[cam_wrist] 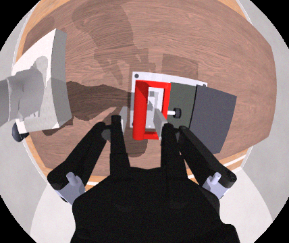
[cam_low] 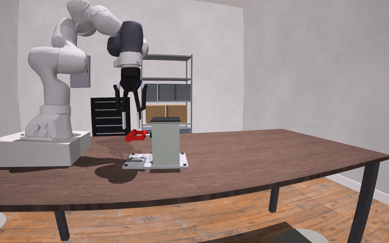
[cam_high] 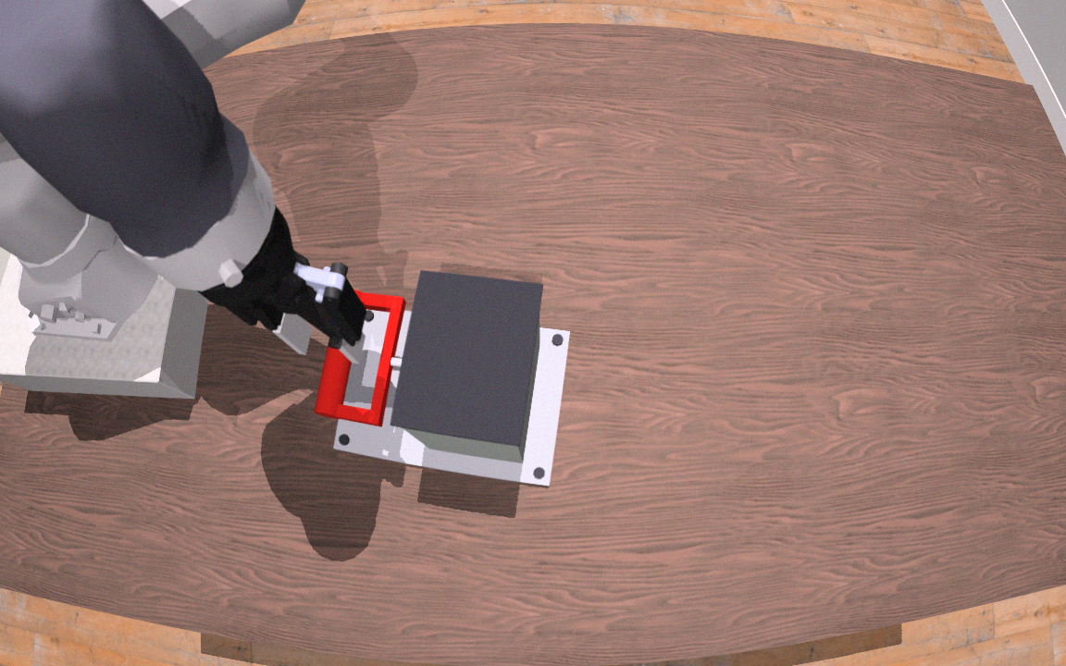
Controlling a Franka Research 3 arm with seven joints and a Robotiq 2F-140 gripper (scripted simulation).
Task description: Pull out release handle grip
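The release handle is a red rectangular loop (cam_high: 349, 362) on a thin rod in front of a grey housing with a dark top (cam_high: 466, 356). Its grip bar (cam_high: 331, 385) is the side farthest from the housing. It also shows in the side view (cam_low: 135, 135) and the wrist view (cam_wrist: 148, 110). My gripper (cam_low: 131, 117) points straight down a little above the handle, touching nothing. Its fingers are partly open and empty. In the wrist view the fingertips stand one on each side of the grip bar, near one end of the loop.
The housing stands on a white base plate (cam_high: 549, 397) bolted to the wooden table. My arm's white base block (cam_high: 90, 348) sits just left of the handle. A shelf with boxes (cam_low: 167, 93) stands behind the table.
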